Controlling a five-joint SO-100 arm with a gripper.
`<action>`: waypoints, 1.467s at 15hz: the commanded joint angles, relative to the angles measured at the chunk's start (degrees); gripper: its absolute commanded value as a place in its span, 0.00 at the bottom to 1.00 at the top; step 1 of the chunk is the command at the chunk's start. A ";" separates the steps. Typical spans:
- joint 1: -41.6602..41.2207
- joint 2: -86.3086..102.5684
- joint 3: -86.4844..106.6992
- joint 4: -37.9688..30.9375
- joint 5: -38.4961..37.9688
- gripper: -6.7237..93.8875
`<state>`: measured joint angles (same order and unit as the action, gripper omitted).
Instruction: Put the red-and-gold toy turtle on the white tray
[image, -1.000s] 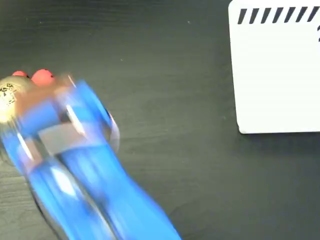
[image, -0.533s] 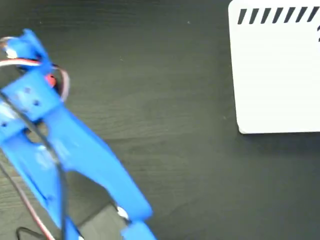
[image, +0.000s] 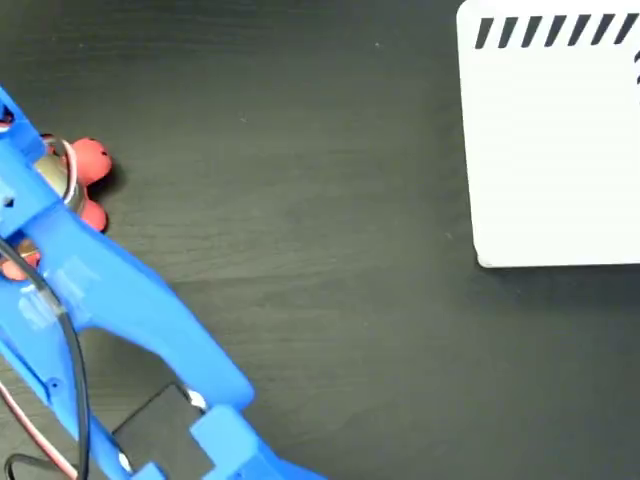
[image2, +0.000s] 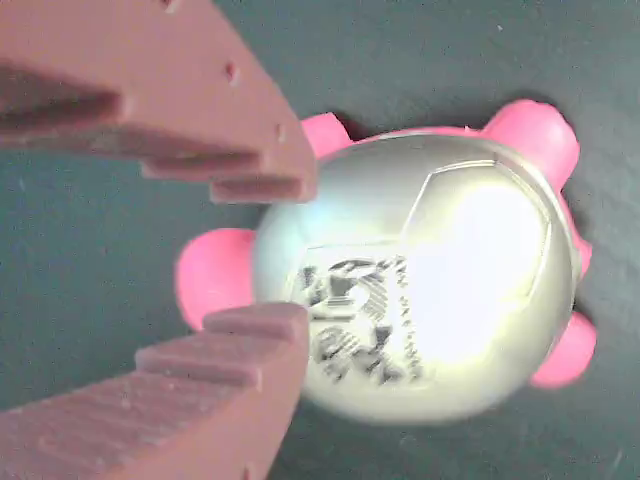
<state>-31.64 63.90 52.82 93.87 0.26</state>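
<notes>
Red-and-gold toy turtle (image: 85, 172) lies on the dark table (image: 320, 220) hard by its left edge in the fixed view, where its coral-red head, feet and part of its gold shell peep out from behind the blue arm (image: 120, 310) that slants up from the bottom edge and covers the rest of the shell. The wrist view shows the toy (image2: 430, 280) from above: a shiny domed shell with a black printed mark, pink-looking feet sticking out around it, resting flat on the dark surface. The gripper (image2: 290, 250) hangs over the toy's left side in that view with its two ridged, reddish-brown fingers (image2: 230, 350) spread apart, one tip above the shell's upper left rim and the other over its lower left part beside the printed mark; whether either tip touches the shell cannot be told, and neither is pressed around it. The white tray (image: 560, 160) sits at the table's top right corner in the fixed view, a row of slanted black stripes along its top edge, cut off by the right border of the picture, well apart from the turtle with bare dark wood grain between them.
</notes>
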 joint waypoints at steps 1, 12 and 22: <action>-0.62 1.49 -3.52 0.70 -3.43 0.20; 1.32 -5.27 -4.22 0.97 -10.72 0.57; 1.41 -9.05 -2.20 1.23 -13.45 0.68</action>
<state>-30.15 52.65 50.62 94.83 -12.74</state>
